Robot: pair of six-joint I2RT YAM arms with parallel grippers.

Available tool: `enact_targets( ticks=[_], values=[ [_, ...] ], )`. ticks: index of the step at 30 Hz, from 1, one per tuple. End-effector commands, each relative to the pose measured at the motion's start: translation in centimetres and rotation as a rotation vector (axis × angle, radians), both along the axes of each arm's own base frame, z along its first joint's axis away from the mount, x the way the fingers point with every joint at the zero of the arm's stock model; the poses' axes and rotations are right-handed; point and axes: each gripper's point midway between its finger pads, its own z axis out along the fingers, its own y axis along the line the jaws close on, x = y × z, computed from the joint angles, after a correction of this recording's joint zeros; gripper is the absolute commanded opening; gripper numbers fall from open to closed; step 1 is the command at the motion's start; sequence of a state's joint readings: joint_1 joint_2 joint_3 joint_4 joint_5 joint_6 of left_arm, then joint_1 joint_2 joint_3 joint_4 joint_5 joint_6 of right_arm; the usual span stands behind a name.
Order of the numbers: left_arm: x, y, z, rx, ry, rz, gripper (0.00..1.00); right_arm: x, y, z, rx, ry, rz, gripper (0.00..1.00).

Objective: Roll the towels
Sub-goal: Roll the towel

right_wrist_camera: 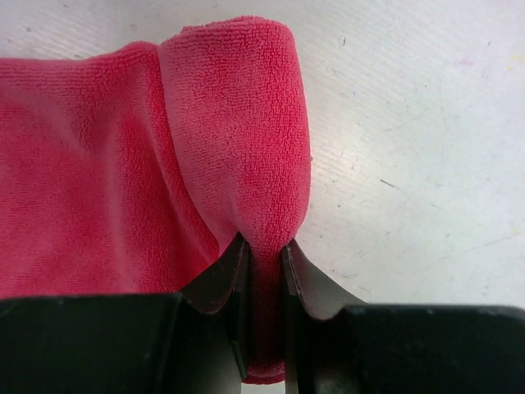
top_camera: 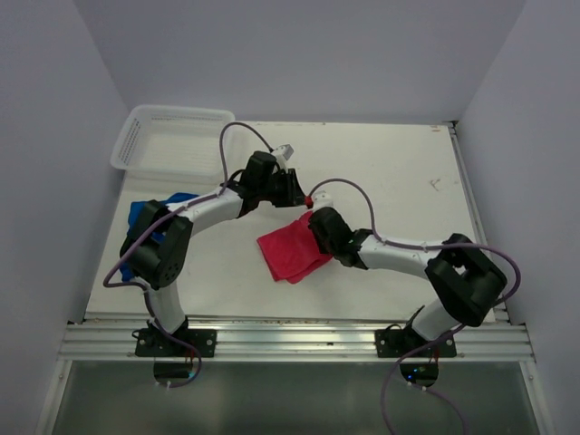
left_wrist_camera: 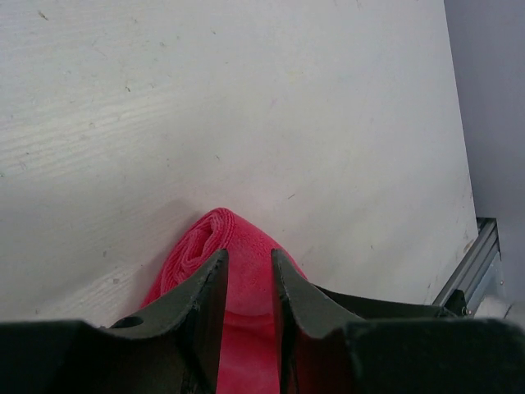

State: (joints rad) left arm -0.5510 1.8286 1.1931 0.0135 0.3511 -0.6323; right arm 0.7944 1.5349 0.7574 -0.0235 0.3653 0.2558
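Pinching a fold of the pink towel point(right_wrist_camera: 98, 164), the right jaws sit nearly closed. The left jaws are narrowly open and hold nothing.

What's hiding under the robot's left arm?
A blue towel lies on the table there, poking out beside the left arm. The arm covers most of it, so whether it is rolled cannot be seen.

Left tool point(left_wrist_camera: 248, 261) and right tool point(right_wrist_camera: 262, 246) sit close together, angled downward, each pinched nearly closed.
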Motion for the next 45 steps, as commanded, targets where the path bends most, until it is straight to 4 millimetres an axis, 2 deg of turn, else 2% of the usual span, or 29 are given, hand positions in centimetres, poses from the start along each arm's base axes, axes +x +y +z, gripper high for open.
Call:
enact_targets(
  ticks=[1, 4, 5, 6, 8, 9, 15, 20, 24, 33, 45],
  values=[
    [0.1, 0.1, 2.2, -0.026, -0.049, -0.003, 0.32, 0.9, -2.2, 0.8, -0.259, -0.089, -0.043, 0.1],
    [-0.1, 0.2, 1.8, -0.022, -0.038, -0.003, 0.32, 0.8, -2.0, 1.2, -0.375, -0.144, -0.044, 0.1],
    [-0.1, 0.2, 1.9, -0.023, -0.039, -0.003, 0.32, 0.5, -1.3, 1.3, -0.394, -0.16, -0.024, 0.11],
    [-0.2, 0.1, 1.8, -0.025, -0.036, -0.006, 0.32, 0.6, -1.5, 1.2, -0.444, -0.176, -0.03, 0.11],
    [-0.2, 0.0, 1.9, -0.037, -0.032, -0.009, 0.32, 0.1, -0.6, 1.1, -0.483, -0.192, -0.005, 0.12],
    [-0.2, -0.1, 2.0, -0.042, -0.031, -0.011, 0.32, 0.0, -0.8, 0.7, -0.528, -0.2, -0.007, 0.12],
    [-0.5, -0.4, 2.1, -0.063, -0.022, -0.024, 0.32, -1.3, 2.1, 0.2, -0.64, -0.256, 0.074, 0.14],
    [-0.9, -0.3, 2.2, -0.063, -0.022, -0.027, 0.32, -2.1, 3.6, -1.4, -0.737, -0.256, 0.12, 0.15],
    [-1.8, -0.4, 1.7, -0.066, -0.012, -0.038, 0.32, -2.2, 4.1, -2.0, -0.819, -0.269, 0.138, 0.15],
    [-4.6, -2.2, 0.0, -0.076, 0.015, -0.104, 0.31, -2.4, 4.3, -3.6, -0.838, -0.236, 0.163, 0.15],
    [-6.3, -3.5, 0.4, -0.129, 0.034, -0.159, 0.31, -2.7, 4.2, -4.8, -0.845, -0.208, 0.175, 0.17]
  ],
)
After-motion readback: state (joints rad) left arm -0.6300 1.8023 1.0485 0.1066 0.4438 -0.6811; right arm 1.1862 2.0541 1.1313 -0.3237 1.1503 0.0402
